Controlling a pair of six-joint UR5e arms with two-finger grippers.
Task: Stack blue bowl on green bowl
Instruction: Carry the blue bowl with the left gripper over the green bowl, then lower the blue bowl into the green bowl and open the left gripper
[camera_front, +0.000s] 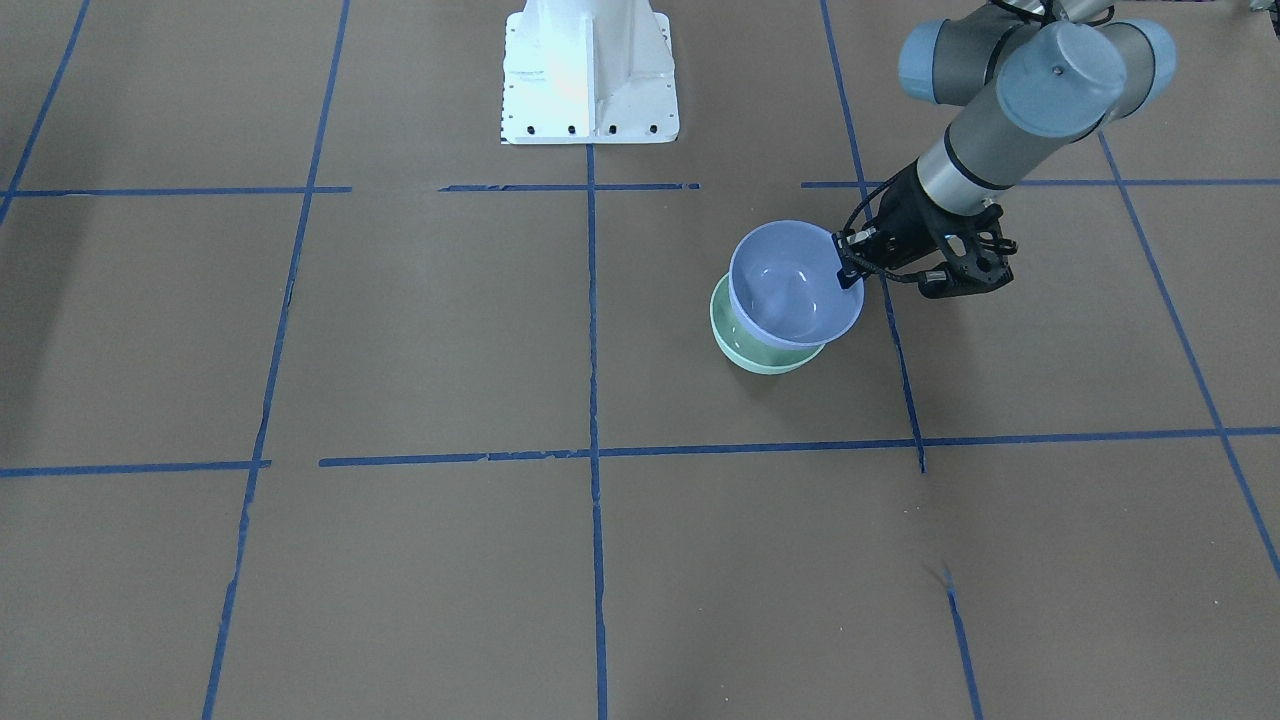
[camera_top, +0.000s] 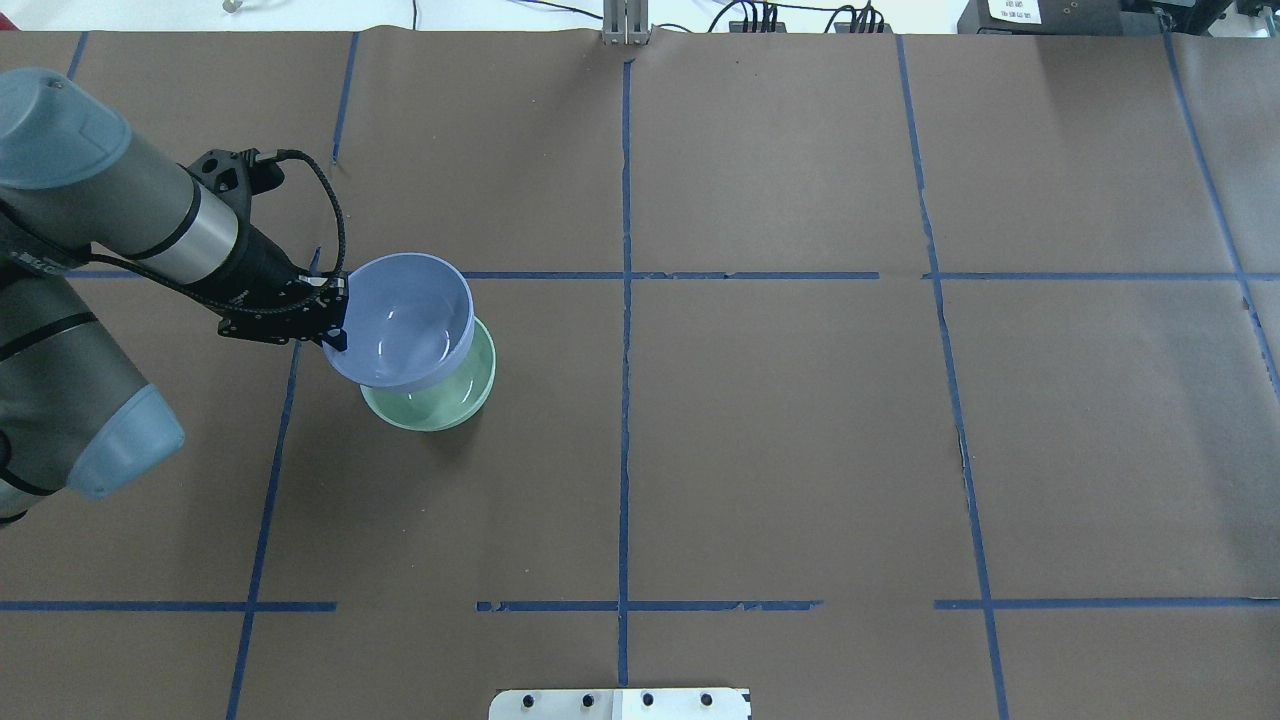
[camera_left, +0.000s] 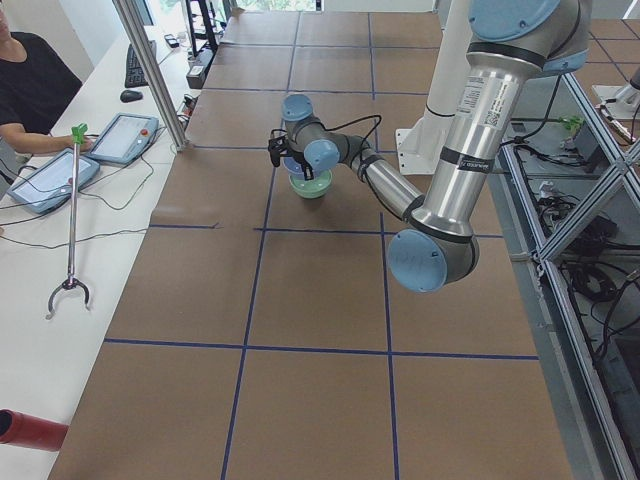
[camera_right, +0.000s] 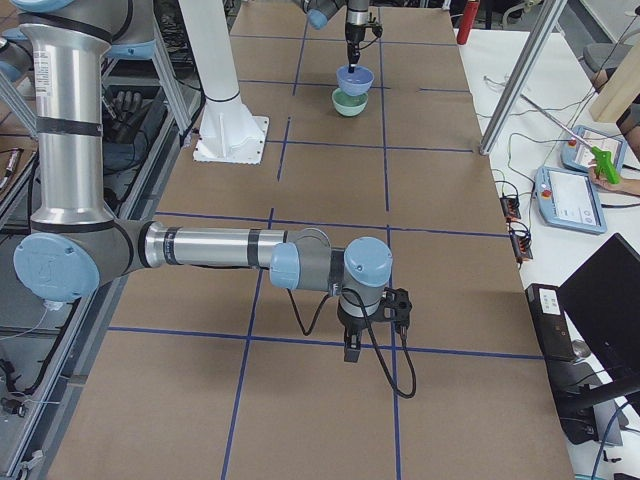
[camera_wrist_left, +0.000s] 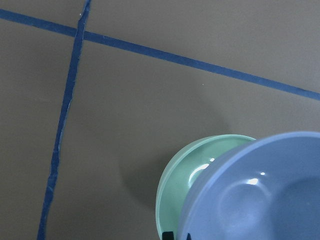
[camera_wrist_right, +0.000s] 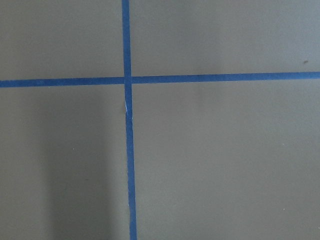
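Observation:
The blue bowl (camera_front: 795, 285) is gripped at its rim by my left gripper (camera_front: 850, 268), which is shut on it. It hangs upright just over the green bowl (camera_front: 760, 355), shifted a little away from the robot's base. The green bowl stands on the table, and part of its rim and inside show under the blue bowl. The overhead view shows the same: the blue bowl (camera_top: 405, 320), the green bowl (camera_top: 430, 405) and my left gripper (camera_top: 335, 320). The left wrist view shows both the blue bowl (camera_wrist_left: 260, 190) and the green bowl (camera_wrist_left: 180, 185). My right gripper (camera_right: 352, 352) hovers over the table far from the bowls; it is open.
Brown paper with blue tape lines (camera_top: 625, 300) covers the table. The robot's white base (camera_front: 590, 70) stands at the table's robot-side edge. Operators, tablets and a grabber stick are beside the table in the side views.

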